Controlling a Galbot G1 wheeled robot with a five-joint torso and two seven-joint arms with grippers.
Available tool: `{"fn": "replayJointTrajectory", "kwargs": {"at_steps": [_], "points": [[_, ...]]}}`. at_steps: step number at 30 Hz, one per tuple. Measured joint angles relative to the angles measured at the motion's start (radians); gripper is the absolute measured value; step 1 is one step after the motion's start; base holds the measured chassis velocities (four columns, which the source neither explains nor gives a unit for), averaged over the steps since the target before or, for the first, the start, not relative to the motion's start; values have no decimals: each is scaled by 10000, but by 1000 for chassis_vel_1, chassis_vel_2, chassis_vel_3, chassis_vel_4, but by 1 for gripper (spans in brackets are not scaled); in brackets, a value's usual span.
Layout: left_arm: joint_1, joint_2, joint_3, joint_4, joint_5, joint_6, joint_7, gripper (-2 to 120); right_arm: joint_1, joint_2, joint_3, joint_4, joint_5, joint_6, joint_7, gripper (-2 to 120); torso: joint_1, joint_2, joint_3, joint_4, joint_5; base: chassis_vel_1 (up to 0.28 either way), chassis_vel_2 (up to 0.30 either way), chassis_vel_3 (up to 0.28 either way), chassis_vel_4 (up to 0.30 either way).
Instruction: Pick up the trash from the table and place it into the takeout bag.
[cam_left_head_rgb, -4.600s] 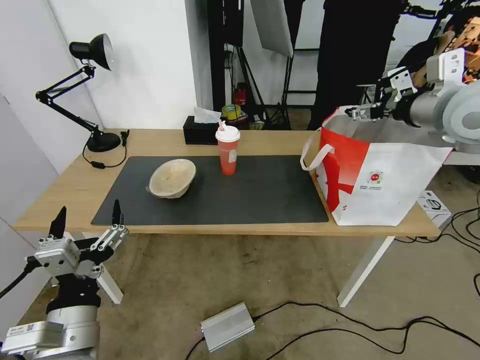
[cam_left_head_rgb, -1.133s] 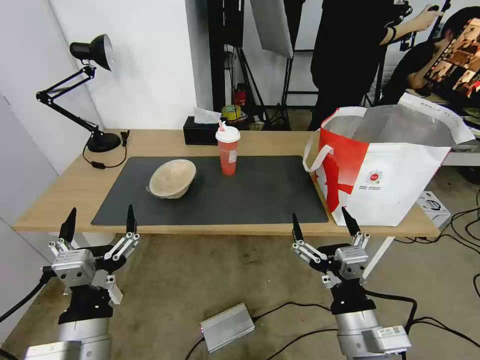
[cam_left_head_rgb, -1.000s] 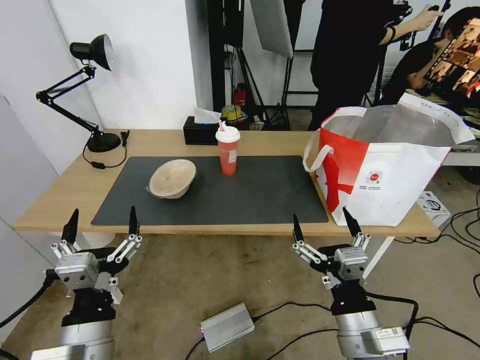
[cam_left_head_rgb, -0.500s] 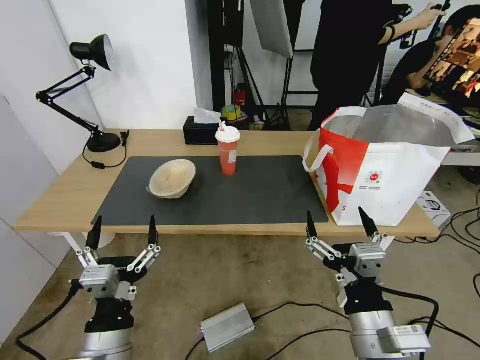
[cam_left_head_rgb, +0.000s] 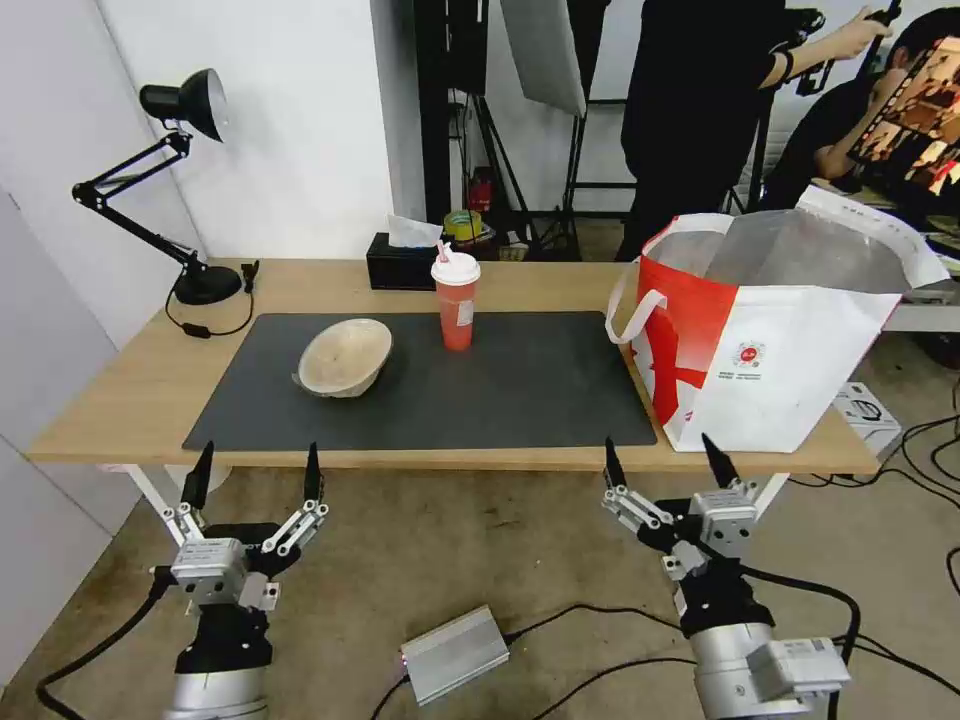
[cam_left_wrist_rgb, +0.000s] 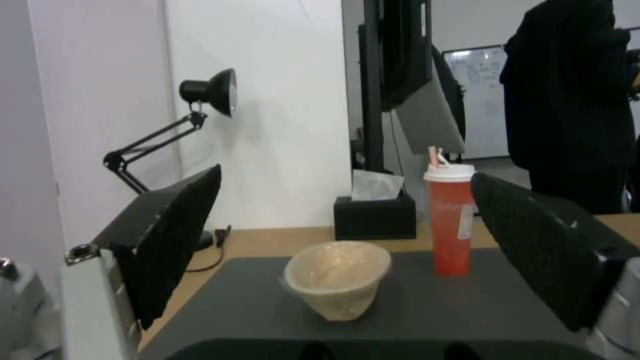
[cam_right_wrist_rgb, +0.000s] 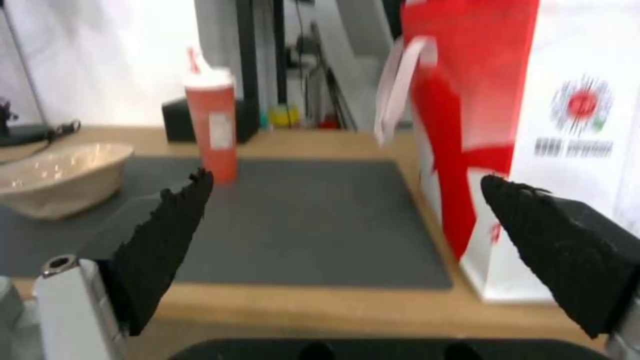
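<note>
- Left gripper (cam_left_head_rgb: 254, 473), lower left of head view, before the desk (cam_left_head_rgb: 120, 400): jaws spread, empty.
- Right gripper (cam_left_head_rgb: 660, 464), lower right: jaws spread, empty.
- Beige bowl (cam_left_head_rgb: 345, 356) and red cup (cam_left_head_rgb: 456, 301) on mat.

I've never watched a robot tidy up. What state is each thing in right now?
beige bowl: tilted, on the mat.
red cup: upright, lidded, straw in.
takeout bag: open, upright at the table's right end.
left gripper: open, empty, in front of the table edge.
right gripper: open, empty, in front of the table edge.

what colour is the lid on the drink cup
White, on a red drink cup with a pink-and-white straw poking out; clearest in the left wrist view.
</note>
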Motion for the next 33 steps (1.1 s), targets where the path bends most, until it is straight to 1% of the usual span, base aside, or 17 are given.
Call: {"fn": "replayJointTrajectory", "kwargs": {"at_steps": [2, 11, 29, 33], "points": [[27, 5, -58, -27, -3, 114, -6, 100, 88, -75, 39, 0, 151, -279, 32, 100, 0, 0, 0, 0, 0, 0, 0, 0, 0], [26, 53, -172, -40, -25, 242, -9, 100, 329, -261, 130, -6, 331, -577, 6, 100, 0, 0, 0, 0, 0, 0, 0, 0, 0], [-37, 49, -245, 23, -58, 598, -32, 100, 671, -339, 245, -18, 615, -603, 9, 100, 1, 0, 1, 0, 0, 0, 0, 0, 0], [-41, 90, -207, -11, -81, 754, -37, 100, 1018, -567, 287, -20, 1123, -780, 11, 100, 0, 0, 0, 0, -1, 0, 0, 0, 0]]}}
